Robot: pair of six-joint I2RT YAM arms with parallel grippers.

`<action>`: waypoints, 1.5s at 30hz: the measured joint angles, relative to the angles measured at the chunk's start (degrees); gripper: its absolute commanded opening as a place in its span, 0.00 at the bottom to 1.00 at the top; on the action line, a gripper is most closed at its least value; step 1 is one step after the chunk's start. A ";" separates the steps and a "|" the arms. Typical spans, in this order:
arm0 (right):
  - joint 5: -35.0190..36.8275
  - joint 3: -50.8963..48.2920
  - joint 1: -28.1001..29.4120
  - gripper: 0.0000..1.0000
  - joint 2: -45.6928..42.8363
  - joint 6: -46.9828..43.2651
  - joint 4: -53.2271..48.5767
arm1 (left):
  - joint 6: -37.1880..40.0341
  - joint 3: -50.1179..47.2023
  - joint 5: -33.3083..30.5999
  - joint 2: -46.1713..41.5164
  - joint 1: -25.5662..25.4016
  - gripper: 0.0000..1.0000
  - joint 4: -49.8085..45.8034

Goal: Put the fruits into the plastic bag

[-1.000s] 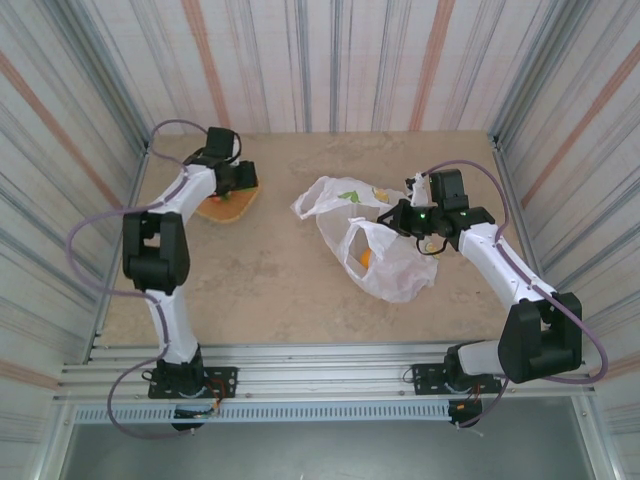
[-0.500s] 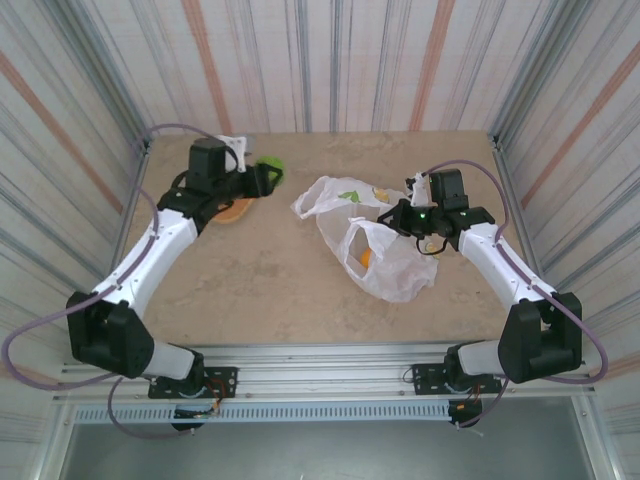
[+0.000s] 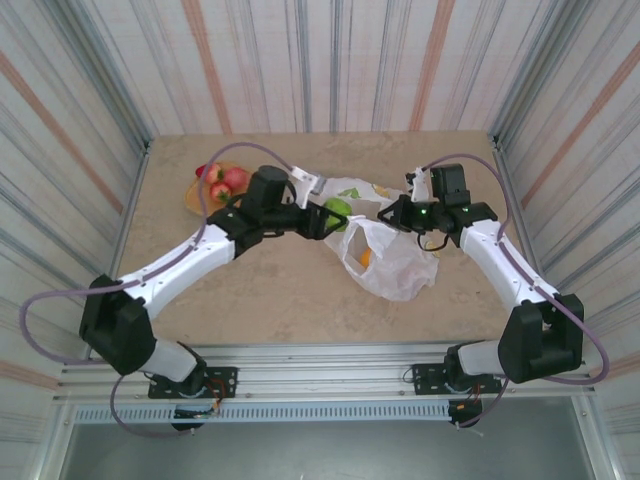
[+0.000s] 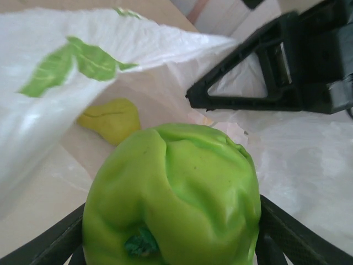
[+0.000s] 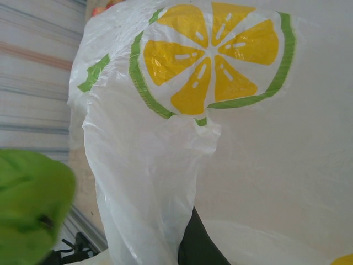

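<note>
- The left gripper (image 3: 330, 215) is clamped on a green bell pepper, a black finger (image 4: 55, 243) on either side of the fruit.
- In the top view the pepper hangs just past the table (image 3: 250, 300) centre toward 1 o'clock, at the 10 o'clock edge of the plastic bag (image 3: 400, 268).
- From the left wrist the pepper (image 4: 176, 193) sits right at the bag's open mouth, stem end facing the camera.
- The right gripper (image 3: 398, 214) is closed, pinching the bag's upper edge at the bag's 12 o'clock and holding the film raised.
- The white bag lies just off centre toward 3 o'clock, and its printed lemon slice (image 5: 212, 55) faces the right wrist camera.
- An orange fruit (image 3: 366, 257) shows through the bag's mouth, and a yellow-green piece (image 4: 110, 118) lies on the film inside.
- The woven tray (image 3: 195, 195) rests at 10 o'clock on the table, well apart from the bag, with red peaches (image 3: 232, 180) on it.
</note>
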 measured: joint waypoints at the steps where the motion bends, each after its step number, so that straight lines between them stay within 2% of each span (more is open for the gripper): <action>1: -0.02 0.07 0.00 0.00 0.00 -0.24 -0.37 | 0.46 0.48 -0.37 1.09 -0.72 0.53 -0.11; 9: -1.73 3.17 0.00 0.00 1.73 -0.76 -1.81 | 2.54 1.97 -2.91 5.25 -7.15 0.53 0.02; 15: -4.20 8.20 0.00 0.00 4.46 -5.20 -6.27 | 2.27 2.51 -4.85 6.93 -10.25 0.54 1.92; 32: -4.50 8.68 -0.44 0.00 4.46 -9.11 -10.03 | 2.71 0.70 -25.64 7.48 -10.25 0.57 2.10; 38: -4.63 8.37 -0.44 0.00 4.46 -9.09 -9.77 | 1.36 -0.85 -29.79 11.23 -10.25 0.58 3.32; 45: -4.70 6.67 -0.44 0.00 4.46 -9.09 -9.31 | -2.56 -0.63 -31.36 16.37 -10.25 0.63 5.27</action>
